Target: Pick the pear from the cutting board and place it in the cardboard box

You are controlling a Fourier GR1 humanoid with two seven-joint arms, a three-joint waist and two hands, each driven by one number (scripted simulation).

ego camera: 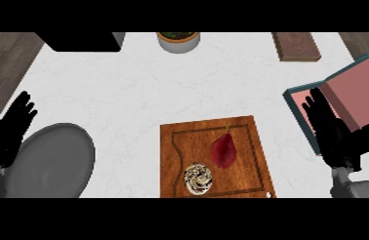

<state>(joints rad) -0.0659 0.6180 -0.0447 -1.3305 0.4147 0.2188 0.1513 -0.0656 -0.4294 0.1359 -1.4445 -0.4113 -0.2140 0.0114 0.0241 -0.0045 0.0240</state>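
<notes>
You are looking steeply down on a white marbled counter (130,88). Your wooden cutting board (215,156) lies in the lower middle, and on it rests the pear (223,150), dark red, with its stem pointing away from you. Just beside the pear, toward the board's near edge, sits a round speckled object (199,178) that you cannot identify more exactly; it lies close to the pear's lower end.

Your right hand (333,131) shows at the right edge, fingers straight and relaxed, holding nothing, well apart from the pear. It overlaps the near corner of the cardboard box (346,95), whose teal rim and pinkish inside run off the right side of the view.

Your left hand (16,124) rests at the left edge, fingers up and released, empty. Just beside it a grey plate (54,161) fills the lower left corner.

Along the far edge you have a black block (79,41), a small potted plant (178,40) and a brown wooden slab (296,46)
</notes>
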